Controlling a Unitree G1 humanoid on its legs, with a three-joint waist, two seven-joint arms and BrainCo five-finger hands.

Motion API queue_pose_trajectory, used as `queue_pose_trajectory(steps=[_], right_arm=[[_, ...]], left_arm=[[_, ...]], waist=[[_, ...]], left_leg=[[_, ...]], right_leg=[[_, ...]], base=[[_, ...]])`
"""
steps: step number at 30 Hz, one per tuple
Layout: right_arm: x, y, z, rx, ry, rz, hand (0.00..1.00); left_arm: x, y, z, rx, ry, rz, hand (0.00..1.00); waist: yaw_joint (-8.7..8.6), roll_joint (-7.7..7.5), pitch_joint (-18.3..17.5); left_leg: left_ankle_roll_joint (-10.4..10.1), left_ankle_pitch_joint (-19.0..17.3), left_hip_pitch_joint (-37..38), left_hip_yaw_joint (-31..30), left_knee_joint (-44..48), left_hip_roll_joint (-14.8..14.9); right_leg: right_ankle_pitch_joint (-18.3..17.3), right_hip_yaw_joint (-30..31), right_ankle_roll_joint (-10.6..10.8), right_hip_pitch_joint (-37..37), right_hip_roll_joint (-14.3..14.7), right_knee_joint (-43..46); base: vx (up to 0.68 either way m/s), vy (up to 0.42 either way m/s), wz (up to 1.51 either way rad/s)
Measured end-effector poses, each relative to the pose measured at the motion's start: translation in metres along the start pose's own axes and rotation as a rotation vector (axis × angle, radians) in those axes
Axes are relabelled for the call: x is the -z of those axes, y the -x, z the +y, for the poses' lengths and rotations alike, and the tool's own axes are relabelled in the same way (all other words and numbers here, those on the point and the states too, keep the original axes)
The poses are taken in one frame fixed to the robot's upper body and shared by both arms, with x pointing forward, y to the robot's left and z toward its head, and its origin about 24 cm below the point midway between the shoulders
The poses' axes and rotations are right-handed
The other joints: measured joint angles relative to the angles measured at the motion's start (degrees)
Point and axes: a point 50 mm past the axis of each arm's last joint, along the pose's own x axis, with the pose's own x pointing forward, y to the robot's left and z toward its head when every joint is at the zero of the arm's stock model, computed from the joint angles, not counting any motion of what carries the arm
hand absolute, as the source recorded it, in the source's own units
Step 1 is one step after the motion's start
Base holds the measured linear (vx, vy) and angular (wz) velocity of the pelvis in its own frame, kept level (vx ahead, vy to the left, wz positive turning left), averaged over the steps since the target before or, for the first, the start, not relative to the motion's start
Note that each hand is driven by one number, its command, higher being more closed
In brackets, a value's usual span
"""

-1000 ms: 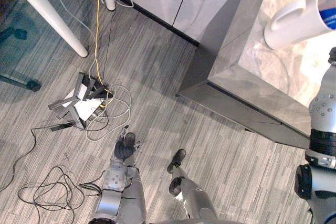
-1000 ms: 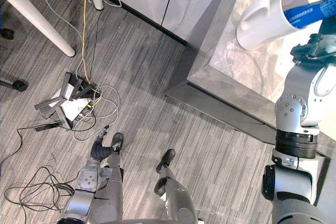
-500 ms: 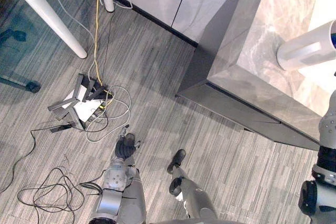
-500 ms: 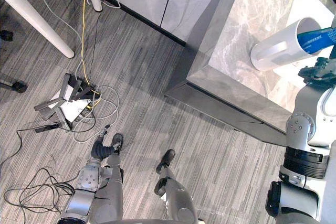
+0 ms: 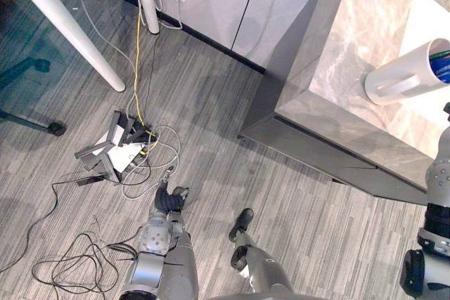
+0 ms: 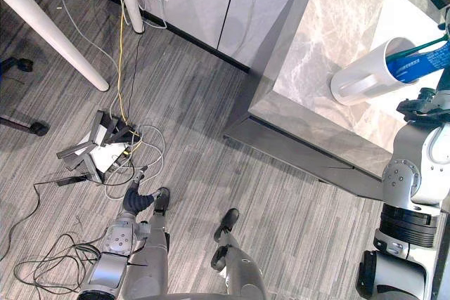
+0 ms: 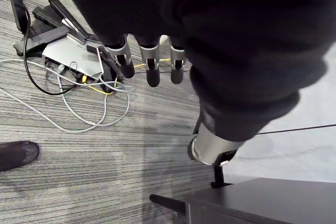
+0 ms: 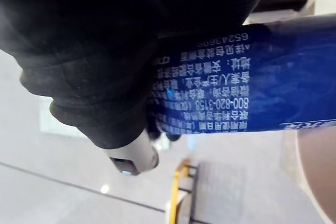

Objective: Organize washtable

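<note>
as wrist view shows right hand (image 8: 105, 77) clasping blue tube (image 8: 236, 87), eye view adds cup (image 6: 362, 79).

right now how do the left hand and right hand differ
The left hand hangs low over the floor, fingers relaxed, holding nothing; the right hand is up at the counter, curled round a blue tube whose end sits in the white cup. Both wear dark ribbed covers.

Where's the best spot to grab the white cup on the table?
Probably its handle, the loop on the side of the white cup that faces the near edge of the table. Come in from that side: the cup's mouth is taken up by the blue tube that the right hand grips.
</note>
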Motion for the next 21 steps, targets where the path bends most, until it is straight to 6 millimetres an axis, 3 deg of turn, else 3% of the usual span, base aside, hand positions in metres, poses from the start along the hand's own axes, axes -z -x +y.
queue_pose_trajectory(steps=[7, 21], right_arm=[[-0.001, 0.0022, 0.002, 0.014, -0.021, -0.009, 0.0], [-0.0033, 0.001, 0.006, 0.008, -0.039, -0.023, 0.0]], left_arm=[[-0.0002, 0.0, -0.0004, 0.001, 0.003, 0.0, 0.0], [-0.0003, 0.0003, -0.0026, 0.002, 0.016, 0.007, 0.0]], waist=[[0.17, 0.31, -1.95], [1.34, 0.42, -2.06]], left_leg=[[-0.02, 0.01, 0.01, 0.0, -0.19, 0.79], [-0.04, 0.05, 1.13, 1.07, -0.76, 1.59]], right_leg=[[1.06, 0.0, 0.14, 0.0, 0.67, -0.59], [2.34, -0.02, -1.14, 0.12, 1.43, -0.68]], base=[[0.0, 0.0, -0.02], [0.0, 0.003, -0.03]])
